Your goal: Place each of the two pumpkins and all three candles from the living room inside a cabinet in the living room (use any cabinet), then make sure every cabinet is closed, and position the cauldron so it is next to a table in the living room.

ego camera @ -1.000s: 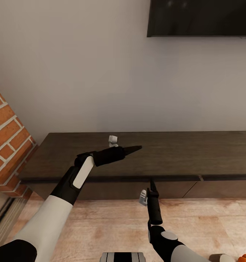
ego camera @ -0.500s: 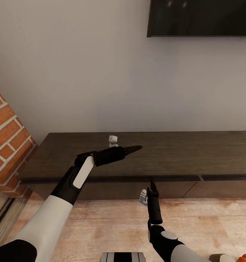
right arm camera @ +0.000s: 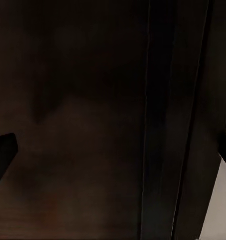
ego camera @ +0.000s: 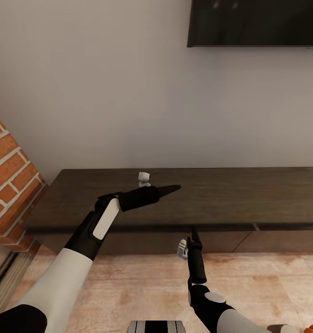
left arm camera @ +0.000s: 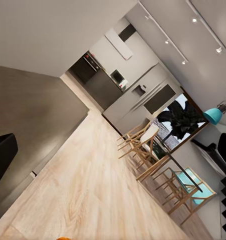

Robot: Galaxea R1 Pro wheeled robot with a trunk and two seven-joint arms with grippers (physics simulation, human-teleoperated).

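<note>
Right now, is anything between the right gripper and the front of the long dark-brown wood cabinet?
Nothing visible. In the head view the right gripper points at the long, low dark-brown wood cabinet, its tips at the front edge under the top. The right wrist view shows dark wood close up with nothing in front. The left gripper hovers over the cabinet top.

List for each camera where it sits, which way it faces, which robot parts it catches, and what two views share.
Head view: high on the robot, looking down at the cabinet against the wall; left gripper over its top, right gripper at its front.
Left wrist view: on the left arm, looking along the cabinet and floor toward a kitchen; two dark fingers.
Right wrist view: very close to the dark wood.
Shared: the cabinet.
</note>
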